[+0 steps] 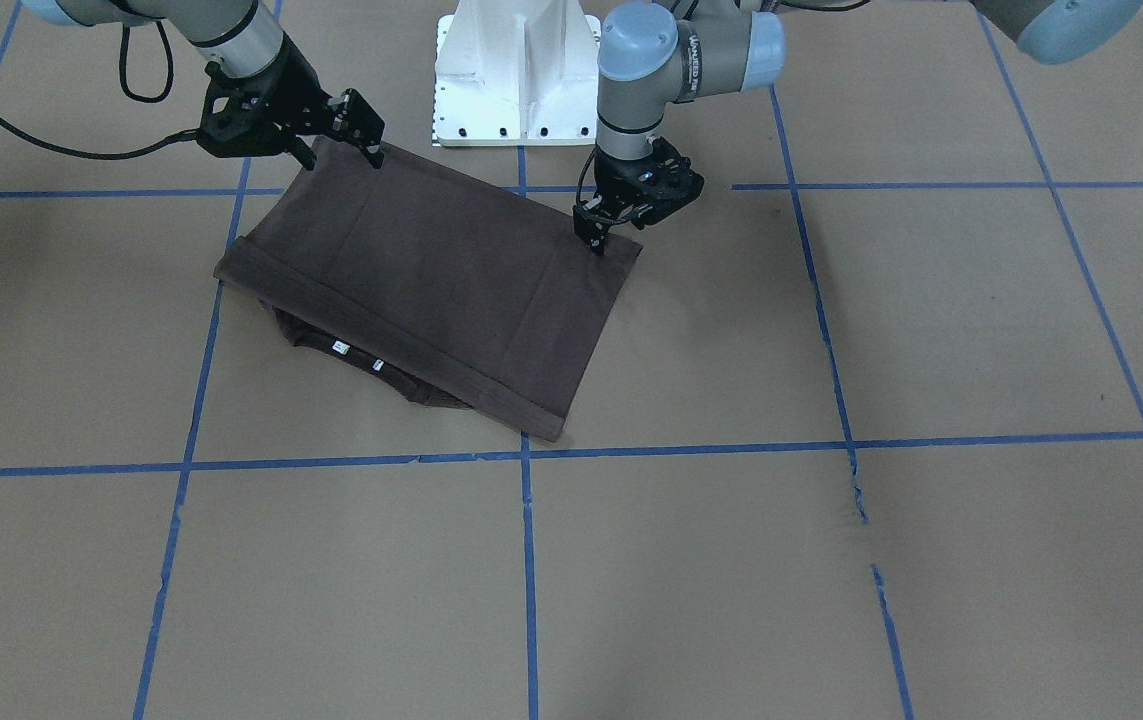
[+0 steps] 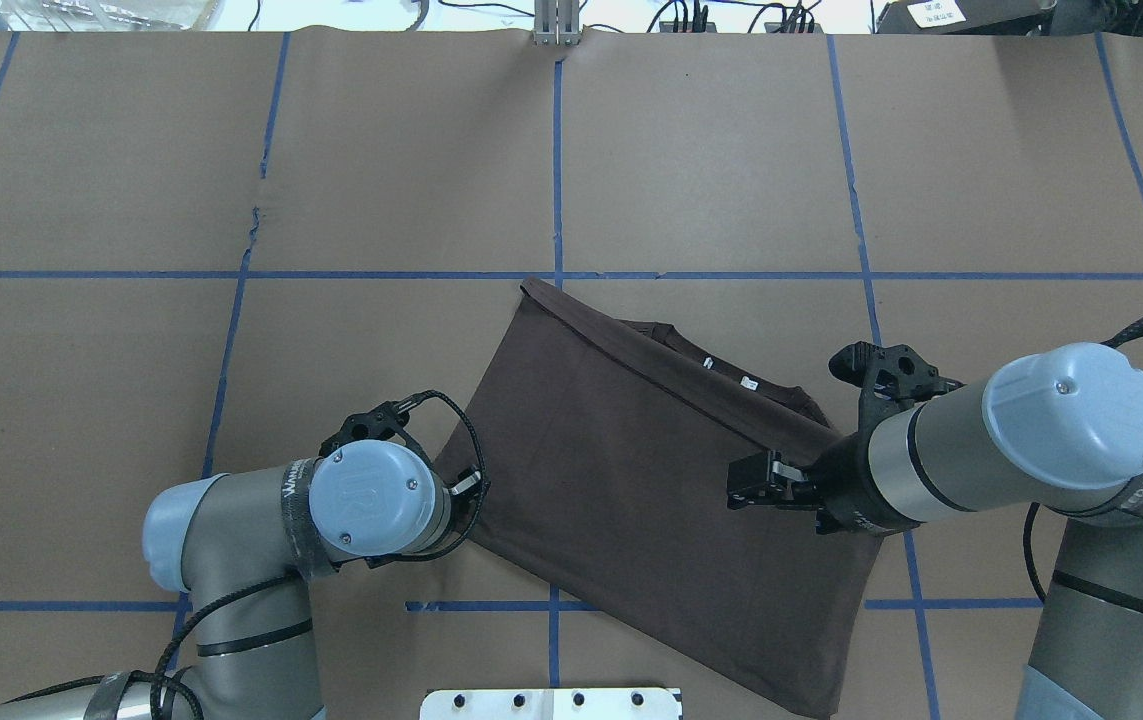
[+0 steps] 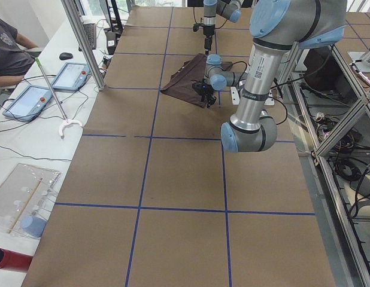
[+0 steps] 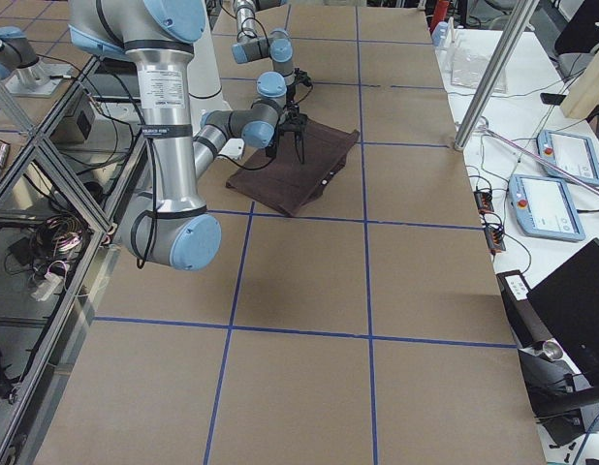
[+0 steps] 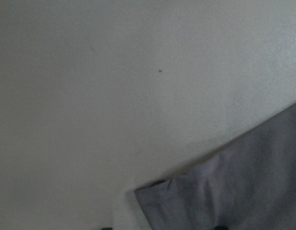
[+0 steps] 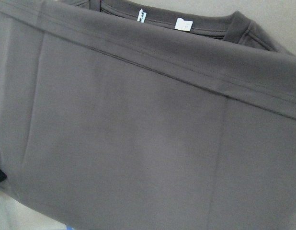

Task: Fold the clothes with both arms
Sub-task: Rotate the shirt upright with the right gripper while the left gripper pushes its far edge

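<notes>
Since the shirt (image 1: 431,270) lies as a flat, slanted rectangle on the table (image 1: 831,580) just in front of the base (image 1: 516,70), with its hem (image 1: 381,340) laid across by the collar (image 1: 336,347) on the side far from the base, we judge the earlier folds done and a further fold in hand. Only the collar's rim and two small white labels peek out past the hem.

Our two grippers stand at the two corners of the edge nearest the base. The left gripper (image 1: 597,240) points down with its tips on or just above the shirt by its corner. Its fingers are still well apart and only now closing, so they do not pinch cloth yet, and its wrist view shows only that corner lying on the paper. The right gripper (image 1: 343,155) hangs over the other corner with its fingers spread apart and nothing between them. Its wrist view looks down on a broad stretch of the shirt, so we take it to be clear of the fabric.

Next, we judge, both grippers must take their corners through all layers, the right one still having to come down to the cloth. They should then lift together and level, and carry that edge over toward the hem. Being thin and soft, the cloth may shed a layer or drag underneath, so the pinch should be deep and the lift even.
</notes>
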Robot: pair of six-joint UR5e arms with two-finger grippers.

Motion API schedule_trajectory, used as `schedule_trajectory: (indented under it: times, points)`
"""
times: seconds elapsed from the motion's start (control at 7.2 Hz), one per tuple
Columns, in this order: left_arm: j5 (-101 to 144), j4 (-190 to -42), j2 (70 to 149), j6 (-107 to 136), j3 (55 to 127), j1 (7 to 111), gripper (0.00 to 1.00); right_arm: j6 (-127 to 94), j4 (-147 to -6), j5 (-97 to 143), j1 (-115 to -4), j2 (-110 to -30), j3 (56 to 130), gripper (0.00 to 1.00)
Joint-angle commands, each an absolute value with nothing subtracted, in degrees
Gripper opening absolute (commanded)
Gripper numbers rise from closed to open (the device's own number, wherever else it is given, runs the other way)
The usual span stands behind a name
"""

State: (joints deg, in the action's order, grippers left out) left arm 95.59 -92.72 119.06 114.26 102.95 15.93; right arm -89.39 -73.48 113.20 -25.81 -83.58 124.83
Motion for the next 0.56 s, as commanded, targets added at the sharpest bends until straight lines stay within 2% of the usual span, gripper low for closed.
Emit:
schedule_trajectory:
  times: [0.0,0.42]
  points:
    - [95.6,-92.7,119.3,114.6,103.0,15.9,0.0,-89.4,-73.5,113.5,-26.0,-83.7,124.9,1.0]
    - [95.7,-92.6,119.4,114.6,103.8,16.4,0.0,-89.4,-73.5,113.6,-26.2,-83.8,124.8,1.0]
